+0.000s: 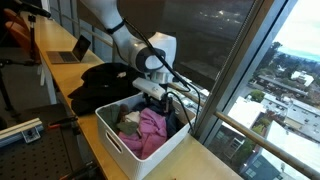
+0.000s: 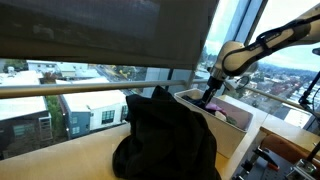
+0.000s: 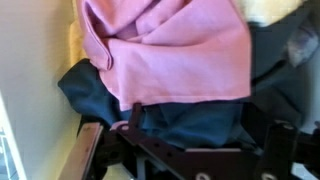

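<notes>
**Gripper low over the laundry bin**

The gripper [image 1: 152, 96] hangs just above the clothes in the white bin [image 1: 118, 148]. Its fingers are dark blurs at the bottom edge of the wrist view, and they are spread wide open. Nearest them lies a dark blue cloth [image 3: 185, 118], with a pink garment [image 3: 170, 50] draped over its far part — both inside the bin. Just beside the bin, on the table [image 1: 205, 160], sits a black heap of fabric [image 2: 165, 135] — farther along, a laptop [image 1: 70, 49].
</notes>
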You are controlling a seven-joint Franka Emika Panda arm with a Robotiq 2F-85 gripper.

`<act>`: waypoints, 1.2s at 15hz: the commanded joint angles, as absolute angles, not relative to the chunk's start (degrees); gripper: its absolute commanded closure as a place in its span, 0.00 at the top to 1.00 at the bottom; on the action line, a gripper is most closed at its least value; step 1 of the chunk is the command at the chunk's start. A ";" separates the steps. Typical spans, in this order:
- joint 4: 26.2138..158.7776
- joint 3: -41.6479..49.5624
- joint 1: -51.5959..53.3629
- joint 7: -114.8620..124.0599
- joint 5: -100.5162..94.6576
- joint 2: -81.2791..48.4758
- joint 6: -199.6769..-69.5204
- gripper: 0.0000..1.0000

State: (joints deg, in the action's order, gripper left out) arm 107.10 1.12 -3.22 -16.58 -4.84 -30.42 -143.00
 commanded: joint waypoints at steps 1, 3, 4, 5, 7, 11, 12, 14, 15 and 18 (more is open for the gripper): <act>101.25 3.34 -2.53 -14.03 -9.25 -37.76 -144.30 1.00; 99.72 4.02 -2.43 -12.93 -10.78 -40.94 -143.50 1.00; 98.92 3.91 -2.57 -12.67 -10.88 -42.31 -142.35 1.00; 98.58 3.85 -2.58 -12.14 -10.94 -43.45 -141.57 1.00; 98.45 3.14 -2.83 -12.00 -10.23 -44.80 -139.88 0.75; 97.89 2.45 -3.39 -11.36 -8.95 -43.84 -137.42 0.51; 97.69 2.25 -3.62 -11.40 -8.64 -43.14 -136.56 0.45; 97.11 2.15 -3.90 -11.38 -8.26 -41.85 -134.70 0.30; 97.10 1.86 -4.27 -11.70 -7.77 -40.39 -133.57 0.23; 97.12 0.36 -6.03 -13.37 -4.59 -35.85 -129.67 0.00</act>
State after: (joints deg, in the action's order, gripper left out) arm 96.35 2.66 -3.86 -11.68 -7.84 -40.69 -134.46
